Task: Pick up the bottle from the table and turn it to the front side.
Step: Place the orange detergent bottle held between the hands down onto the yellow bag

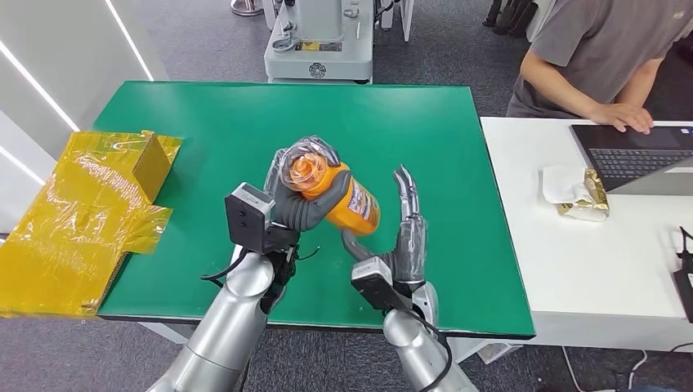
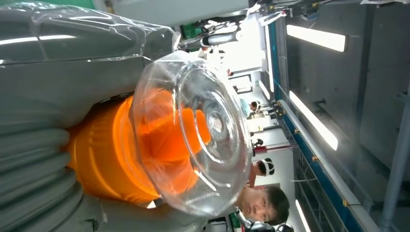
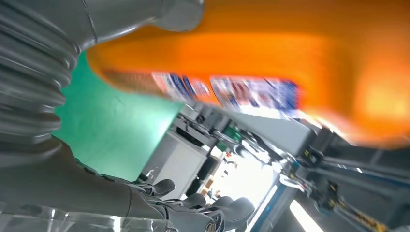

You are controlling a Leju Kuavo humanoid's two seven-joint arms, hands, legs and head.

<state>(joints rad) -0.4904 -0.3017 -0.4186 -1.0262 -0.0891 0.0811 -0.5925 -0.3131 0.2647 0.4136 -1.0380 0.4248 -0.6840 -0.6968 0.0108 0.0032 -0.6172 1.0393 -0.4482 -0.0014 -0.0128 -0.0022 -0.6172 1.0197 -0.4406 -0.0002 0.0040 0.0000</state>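
Note:
My left hand (image 1: 298,196) grips an orange bottle (image 1: 347,200) with a clear cap (image 1: 301,169), lifted off the green table (image 1: 245,122) and tilted with the cap toward me. In the left wrist view the clear cap (image 2: 193,135) over the orange bottle top (image 2: 106,159) is close up, with my grey fingers (image 2: 43,72) around it. My right hand (image 1: 406,233) stands open beside the bottle's lower end, fingers pointing up and apart from it. In the right wrist view the bottle's orange body and label (image 3: 232,89) sits just above the right fingers (image 3: 208,212).
Crumpled yellow film and a box (image 1: 90,212) lie at the table's left edge. A white table (image 1: 588,269) on the right holds a laptop (image 1: 637,155) and a wrapped packet (image 1: 584,196); a person (image 1: 596,57) sits there. A machine base (image 1: 319,49) stands beyond the table.

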